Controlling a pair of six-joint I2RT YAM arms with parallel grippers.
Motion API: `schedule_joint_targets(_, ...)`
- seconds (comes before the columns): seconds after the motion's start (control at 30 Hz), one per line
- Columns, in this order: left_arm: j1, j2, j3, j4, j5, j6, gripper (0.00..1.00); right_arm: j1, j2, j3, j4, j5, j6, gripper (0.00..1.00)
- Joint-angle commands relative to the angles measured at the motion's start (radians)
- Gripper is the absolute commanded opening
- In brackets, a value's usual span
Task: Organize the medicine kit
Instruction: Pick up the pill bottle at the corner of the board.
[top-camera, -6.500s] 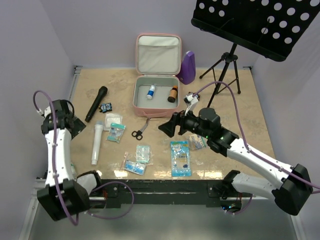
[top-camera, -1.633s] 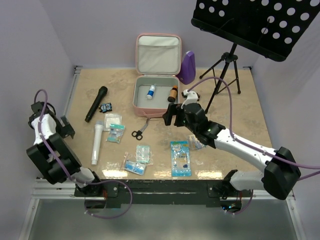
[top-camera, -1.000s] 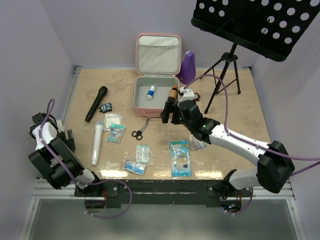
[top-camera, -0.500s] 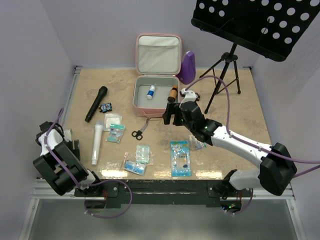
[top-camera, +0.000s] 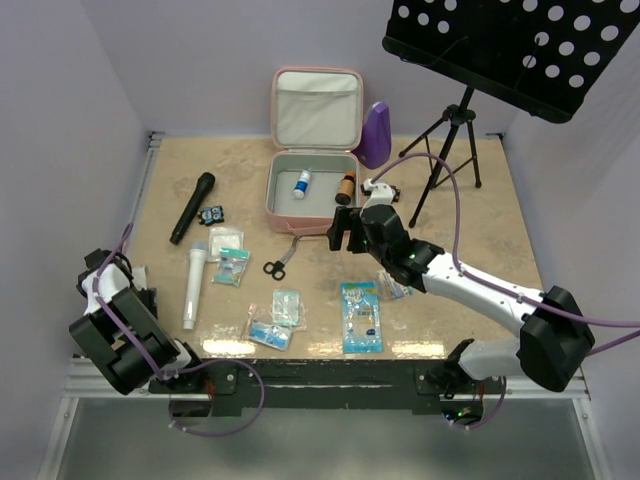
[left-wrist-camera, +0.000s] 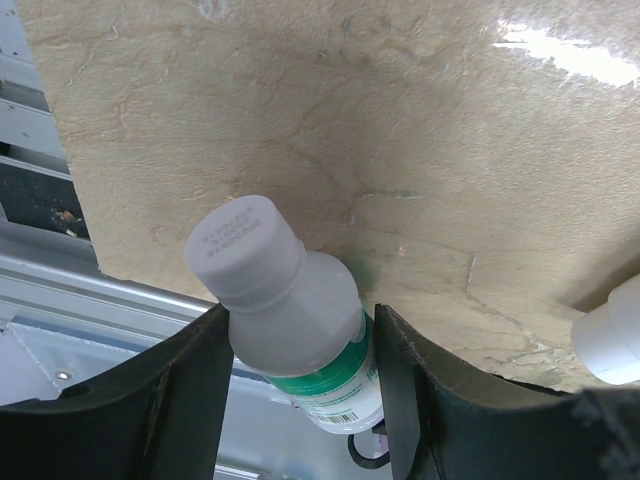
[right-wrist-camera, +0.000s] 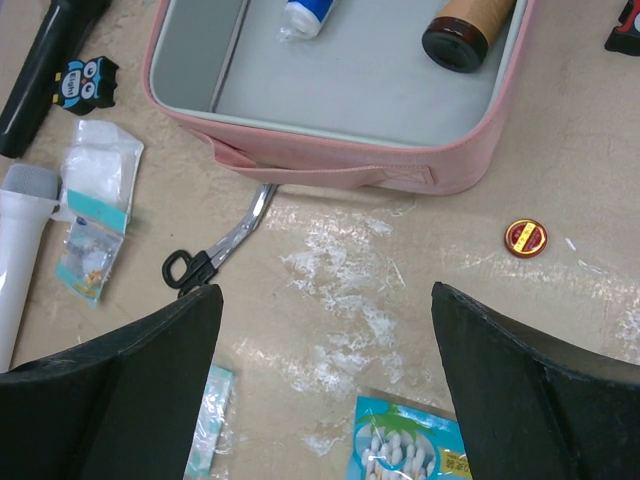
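Note:
The medicine kit (top-camera: 270, 190), a pink zip case, stands open at the back centre with its lid upright. It also shows in the right wrist view (right-wrist-camera: 340, 165). A blue-white tube (top-camera: 301, 184) and a brown bottle (top-camera: 346, 188) lie in it. My right gripper (top-camera: 343, 232) is open and empty, well above the table in front of the case's right corner; its jaws stand wide apart in the right wrist view (right-wrist-camera: 325, 400). My left gripper (top-camera: 138, 285) is low at the near left edge. In the left wrist view my left gripper (left-wrist-camera: 300, 335) is shut on a white bottle (left-wrist-camera: 285, 300) with a green label.
Scissors (top-camera: 279, 260) lie before the case. A black microphone (top-camera: 192, 207), a white torch-like tube (top-camera: 192, 285) and several packets (top-camera: 361, 316) are spread over the near half. A purple metronome (top-camera: 376, 135) and a music stand tripod (top-camera: 450, 140) stand at the back right. A small round tin (right-wrist-camera: 525, 238) lies right of the scissors.
My left arm has swung down from mid-left to the near left edge. My right gripper moved from mid-table up to the case's front, then barely shifted.

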Motion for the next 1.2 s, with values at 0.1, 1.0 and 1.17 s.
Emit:
schedule_joint_targets(0.1, 0.005, 0.009, 0.012, 0.010, 0.040, 0.023, 0.11, 0.002, -0.044, -0.019, 0.015, 0.035, -0.013, 0.91)
schedule_joint_targets(1.0, -0.440, 0.005, 0.870, -0.277, 0.438, -0.207, 0.00, 0.002, -0.041, 0.008, 0.029, 0.004, -0.025, 0.91)
schedule_joint_targets(1.17, -0.618, 0.084, 0.961, -0.181, 0.512, -0.302, 0.00, 0.002, -0.096, 0.004, 0.012, 0.027, -0.022, 0.91)
